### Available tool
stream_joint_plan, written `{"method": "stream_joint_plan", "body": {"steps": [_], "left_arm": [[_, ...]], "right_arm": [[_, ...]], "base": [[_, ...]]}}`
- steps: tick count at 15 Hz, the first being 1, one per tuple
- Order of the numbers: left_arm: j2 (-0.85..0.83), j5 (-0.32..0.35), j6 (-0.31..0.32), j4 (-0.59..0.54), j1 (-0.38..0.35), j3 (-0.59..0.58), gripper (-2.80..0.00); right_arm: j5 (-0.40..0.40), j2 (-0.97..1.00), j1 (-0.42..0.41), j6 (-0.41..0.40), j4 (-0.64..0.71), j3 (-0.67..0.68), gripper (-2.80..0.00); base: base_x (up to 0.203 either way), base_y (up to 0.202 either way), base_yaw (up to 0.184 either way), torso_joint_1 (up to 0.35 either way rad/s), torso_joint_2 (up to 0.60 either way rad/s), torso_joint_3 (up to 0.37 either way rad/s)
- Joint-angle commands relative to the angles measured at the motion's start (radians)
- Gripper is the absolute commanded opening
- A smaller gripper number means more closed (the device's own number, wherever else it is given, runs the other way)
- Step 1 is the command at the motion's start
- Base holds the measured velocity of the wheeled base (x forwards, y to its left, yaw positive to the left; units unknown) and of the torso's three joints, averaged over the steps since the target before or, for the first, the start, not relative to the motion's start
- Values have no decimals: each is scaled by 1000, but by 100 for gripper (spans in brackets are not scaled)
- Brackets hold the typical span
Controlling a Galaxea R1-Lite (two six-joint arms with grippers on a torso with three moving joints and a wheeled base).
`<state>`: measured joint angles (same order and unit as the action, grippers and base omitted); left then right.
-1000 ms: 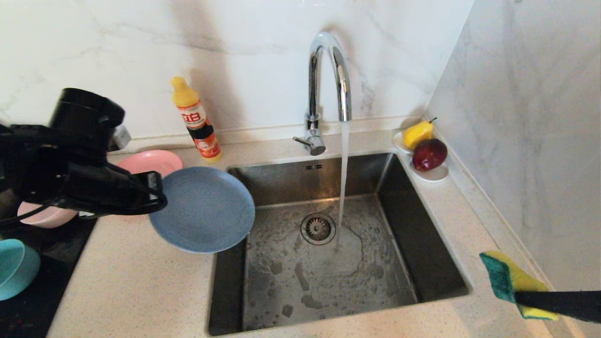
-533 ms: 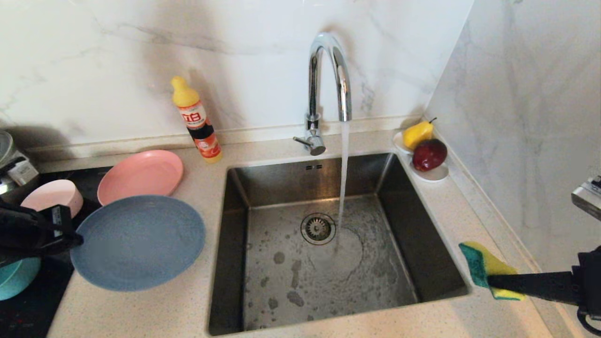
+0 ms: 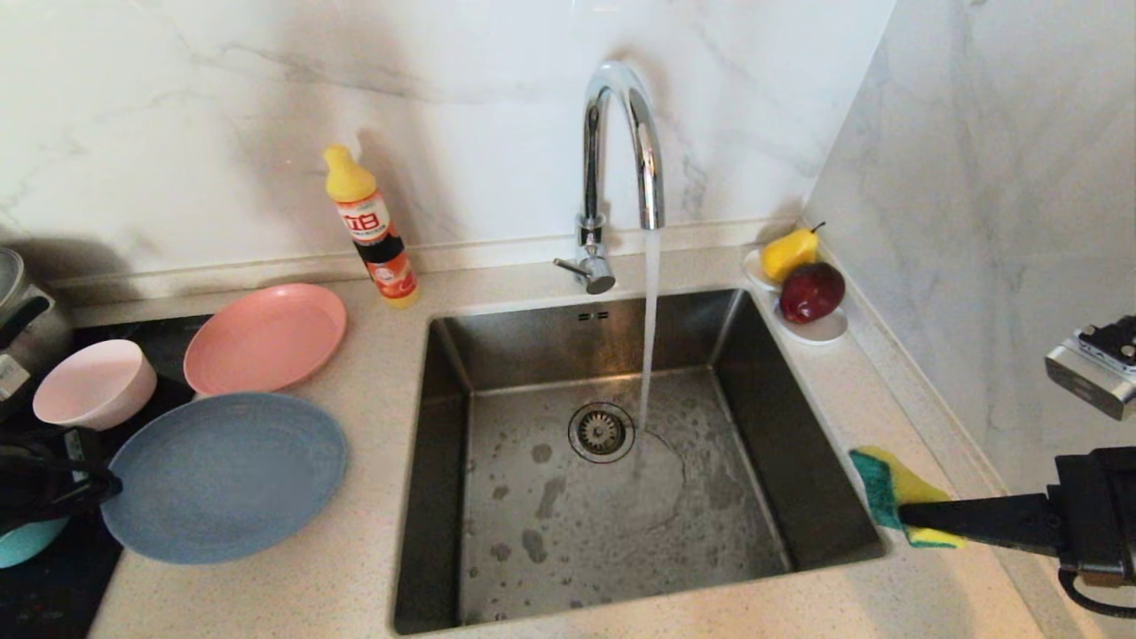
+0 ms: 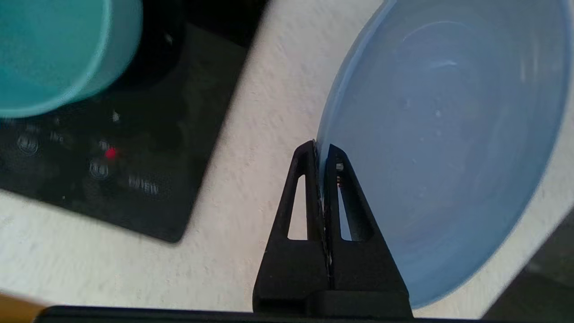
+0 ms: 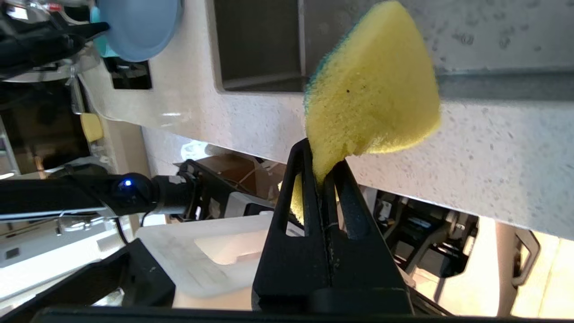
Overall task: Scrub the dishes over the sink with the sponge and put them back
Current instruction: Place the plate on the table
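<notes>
Left jaws: the left gripper (image 4: 321, 150) is clamped thin on the near-left rim of the light blue plate (image 3: 226, 477), nothing else in its hold.
Right jaws: the right gripper (image 5: 323, 154) is pinched tight on one corner of the sponge (image 3: 892, 493), green layer facing left, held over the table at the sink's right edge.
Change, left: a second ago the blue plate hung tilted at the sink's left edge; it has since travelled left and down and now lies nearly flat over the table (image 3: 293, 586), just near of the salmon-pink plate (image 3: 264, 337). Whether it rests fully on the surface cannot be told.
Change, right: the sponge has moved slightly farther and left along the table, towards the sink's right rim.
Sink: the sink (image 3: 612, 479) holds no dish; the tap (image 3: 621, 151) is running onto the drain area.
Other dishes: pale pink bowl (image 3: 96, 383) far left, teal bowl (image 3: 27, 540) at the left edge, partly hidden by the arm.
Bearing on task: judged, the blue plate is being put back; release is not yet made, and a bowl likely follows.
</notes>
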<state>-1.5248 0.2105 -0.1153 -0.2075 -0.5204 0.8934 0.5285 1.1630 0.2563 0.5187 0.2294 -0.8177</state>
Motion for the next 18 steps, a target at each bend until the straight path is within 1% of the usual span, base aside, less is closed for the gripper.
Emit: {"method": "stream_joint_plan", "body": {"steps": [1,4,6,11,13,14,16,17,18], "left_arm": [[-62,36,-1,14,-35,-5,-280],[-99,56,1,30,-76,-14,-280],[-103,80,6,31,-96,-20,-280],[-101,84,18,33,-137,-39,-280],[-109,83,34,33,-141,-49,-280],[-110,86,37,33,-141,-51,0],[-104,102,37,33,-141,-48,0],[-103,140,37,33,-141,-41,0],[-97,160,36,34,-141,-25,0]], "right_arm": [[11,13,-8,3,1,2,-280],[13,17,-9,1,1,2,-280],[13,24,-9,3,1,0,-280],[15,34,-9,3,1,-1,-280],[15,40,-9,3,1,0,-280],[15,41,-9,3,1,1,-280],[15,46,-9,3,1,2,-280],[15,49,-9,3,1,0,-280],[15,49,-9,3,1,-1,-280]], "base": [[0,0,0,0,0,0],[0,0,0,0,0,0],[0,0,0,0,0,0],[0,0,0,0,0,0],[0,0,0,0,0,0],[0,0,0,0,0,0],[0,0,0,0,0,0],[0,0,0,0,0,0],[0,0,0,0,0,0]]}}
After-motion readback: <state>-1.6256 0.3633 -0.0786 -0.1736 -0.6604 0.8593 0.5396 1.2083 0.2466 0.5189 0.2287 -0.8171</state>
